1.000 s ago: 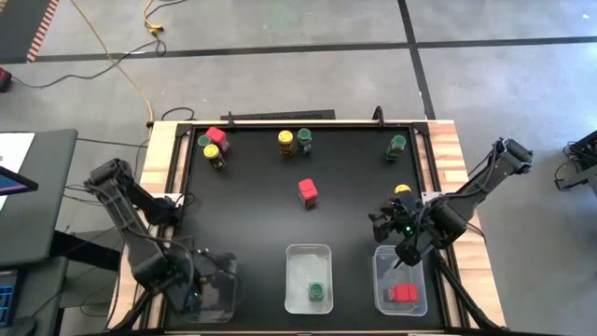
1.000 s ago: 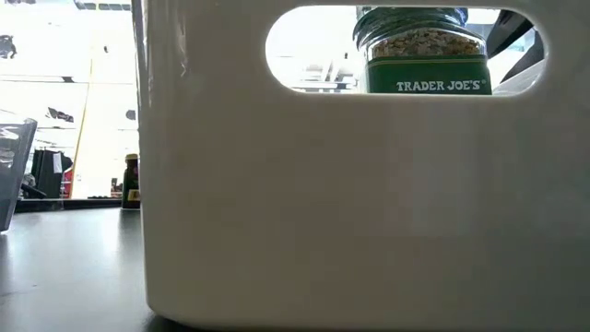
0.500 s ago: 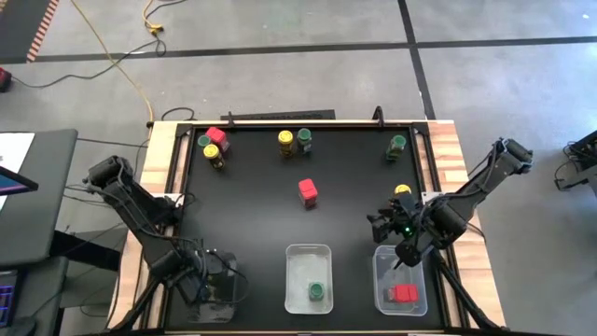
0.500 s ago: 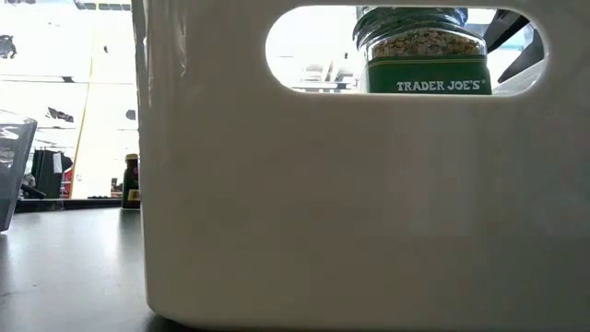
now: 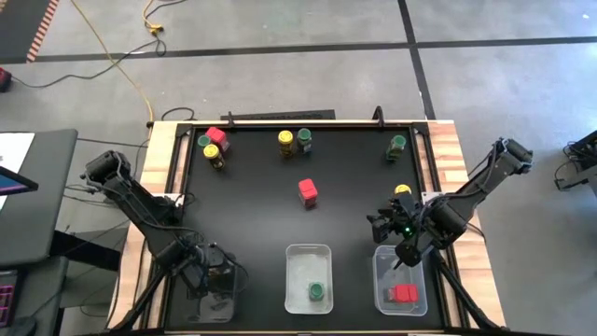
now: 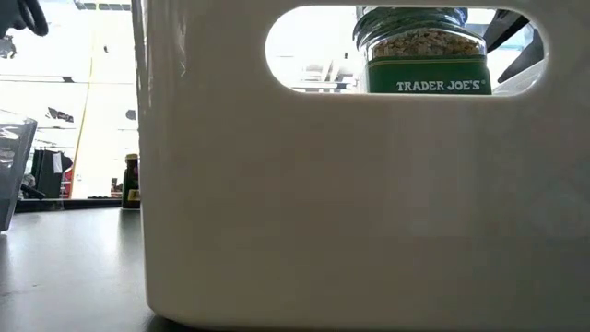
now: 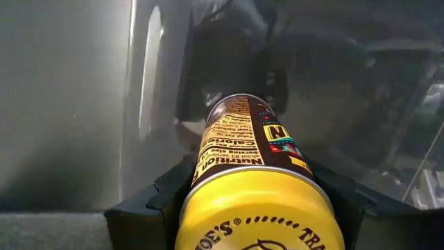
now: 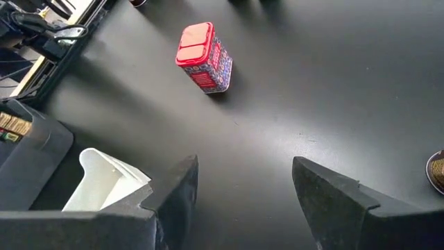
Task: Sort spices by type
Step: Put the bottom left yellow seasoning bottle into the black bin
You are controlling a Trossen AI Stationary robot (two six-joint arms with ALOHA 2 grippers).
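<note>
My left gripper [image 5: 216,280] is down inside the clear left tray [image 5: 201,313] at the near left and is shut on a yellow-lidded spice jar [image 7: 243,149]. My right gripper [image 5: 396,231] is open and empty above the far end of the right tray [image 5: 381,280], which holds a red-lidded jar [image 5: 404,293]. The middle tray [image 5: 297,271] holds a green-lidded jar [image 5: 317,292], which also shows in the low view [image 6: 419,51]. A red-lidded jar [image 5: 308,192] stands mid-table and also shows in the right wrist view [image 8: 202,55]. A yellow-lidded jar [image 5: 403,190] stands just beyond my right gripper. My left gripper pinches the jar between its two fingers [image 7: 149,208], on the jar's sides just below the yellow lid [image 7: 267,215]. The jar lies along the fingers, its bottom pointing away into the tray. Whether it touches the tray floor I cannot tell.
Along the far edge stand a cluster of green-, red- and yellow-lidded jars [image 5: 213,145], a yellow and green pair [image 5: 294,141], and one green-lidded jar [image 5: 398,144]. Wooden rails border the black table. The middle tray's white wall [image 6: 369,203] fills the low view.
My left gripper has moved down into the left tray, still shut on the yellow-lidded jar. The right arm has kept still.
</note>
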